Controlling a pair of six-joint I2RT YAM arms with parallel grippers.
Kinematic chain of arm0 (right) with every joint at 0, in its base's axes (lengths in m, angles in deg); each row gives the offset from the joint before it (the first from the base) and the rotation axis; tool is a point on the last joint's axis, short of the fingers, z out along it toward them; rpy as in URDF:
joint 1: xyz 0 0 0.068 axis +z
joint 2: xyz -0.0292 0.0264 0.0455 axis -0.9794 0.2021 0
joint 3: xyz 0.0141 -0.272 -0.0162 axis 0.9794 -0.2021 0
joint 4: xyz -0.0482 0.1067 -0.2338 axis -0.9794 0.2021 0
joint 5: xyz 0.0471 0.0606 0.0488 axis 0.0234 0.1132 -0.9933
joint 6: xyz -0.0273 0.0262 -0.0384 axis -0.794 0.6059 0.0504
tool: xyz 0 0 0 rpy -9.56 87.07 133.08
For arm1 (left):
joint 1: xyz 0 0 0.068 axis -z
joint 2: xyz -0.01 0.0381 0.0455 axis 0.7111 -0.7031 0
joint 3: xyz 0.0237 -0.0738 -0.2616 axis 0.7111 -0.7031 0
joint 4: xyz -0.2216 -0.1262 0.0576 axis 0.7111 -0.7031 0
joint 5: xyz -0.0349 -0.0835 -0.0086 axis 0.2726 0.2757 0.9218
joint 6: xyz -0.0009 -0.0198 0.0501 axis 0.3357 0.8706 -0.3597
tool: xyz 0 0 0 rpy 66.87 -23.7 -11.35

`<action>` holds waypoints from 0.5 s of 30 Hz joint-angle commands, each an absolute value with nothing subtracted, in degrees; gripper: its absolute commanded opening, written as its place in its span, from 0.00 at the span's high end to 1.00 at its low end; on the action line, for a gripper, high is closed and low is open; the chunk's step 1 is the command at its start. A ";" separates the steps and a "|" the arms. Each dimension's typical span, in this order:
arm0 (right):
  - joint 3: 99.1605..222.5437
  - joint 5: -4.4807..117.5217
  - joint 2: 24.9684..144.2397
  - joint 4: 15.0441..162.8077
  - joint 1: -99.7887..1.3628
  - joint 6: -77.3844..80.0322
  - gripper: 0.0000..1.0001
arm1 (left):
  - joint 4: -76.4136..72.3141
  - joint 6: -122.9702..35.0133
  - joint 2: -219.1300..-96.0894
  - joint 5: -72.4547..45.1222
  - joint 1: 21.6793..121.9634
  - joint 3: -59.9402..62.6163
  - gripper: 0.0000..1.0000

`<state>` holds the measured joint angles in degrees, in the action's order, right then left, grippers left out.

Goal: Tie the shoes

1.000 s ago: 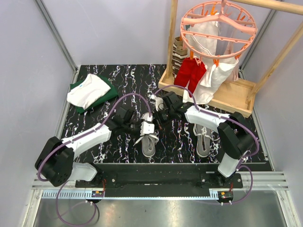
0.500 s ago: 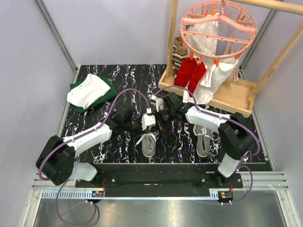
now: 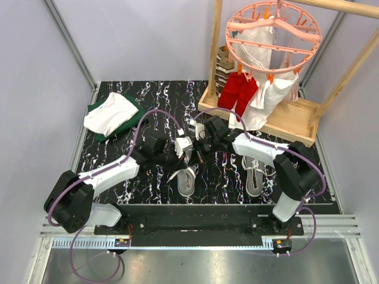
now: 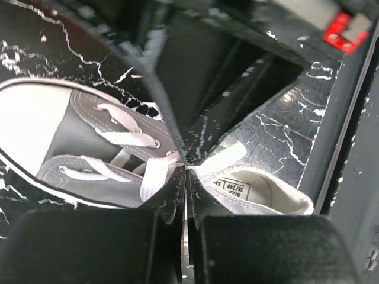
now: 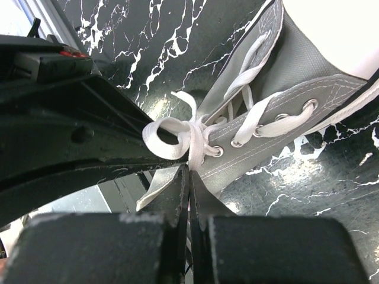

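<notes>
Jaws of the left gripper [image 3: 181,147] and the right gripper [image 3: 198,142] were seen close together in the top view, over the rear part of one shoe [image 3: 187,178] that lay near the middle of the table [image 3: 118,160]. Whether they were shut could not be told from there. The second shoe [image 3: 254,173] lay apart to the right, and folded clothes [image 3: 112,115] were at the far left.

In the left wrist view the jaws were fully closed, and a flat white lace [image 4: 153,177] was pinched between them just above the opening of the shoe.

In the right wrist view the jaws were also closed flat, on a strand of lace that came down from a loose knot [image 5: 177,133] at the top eyelets.

The lace was judged soft, limp and a little slippery, so it should be taken near the knot, where the free length is short. The canvas shoe was judged light, so it may be dragged by a hard pull.
</notes>
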<state>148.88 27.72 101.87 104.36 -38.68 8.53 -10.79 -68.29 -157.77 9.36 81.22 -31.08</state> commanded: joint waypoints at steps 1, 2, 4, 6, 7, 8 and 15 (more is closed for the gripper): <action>148.50 26.37 98.80 102.39 -38.44 9.19 1.00 | -5.66 -61.81 -155.94 6.90 80.57 -32.25 1.00; 148.41 26.37 98.80 102.31 -38.44 9.19 1.00 | -5.13 -61.28 -155.51 7.07 80.48 -32.51 1.00; 148.32 26.37 98.71 102.31 -38.44 9.19 1.00 | -4.33 -60.13 -155.42 6.81 80.48 -32.77 1.00; 148.41 26.37 98.80 102.31 -38.44 9.19 1.00 | -4.33 -58.38 -155.68 6.46 80.48 -32.69 1.00; 148.50 26.28 98.80 102.13 -38.44 9.36 1.00 | -3.02 -57.50 -155.85 6.46 80.30 -32.86 1.00; 148.59 26.28 98.88 102.13 -38.52 9.28 1.00 | -2.49 -56.45 -155.94 6.55 80.13 -33.21 1.00; 148.68 26.02 99.15 101.86 -38.52 9.63 1.00 | 0.41 -49.94 -156.30 6.90 79.60 -34.53 1.00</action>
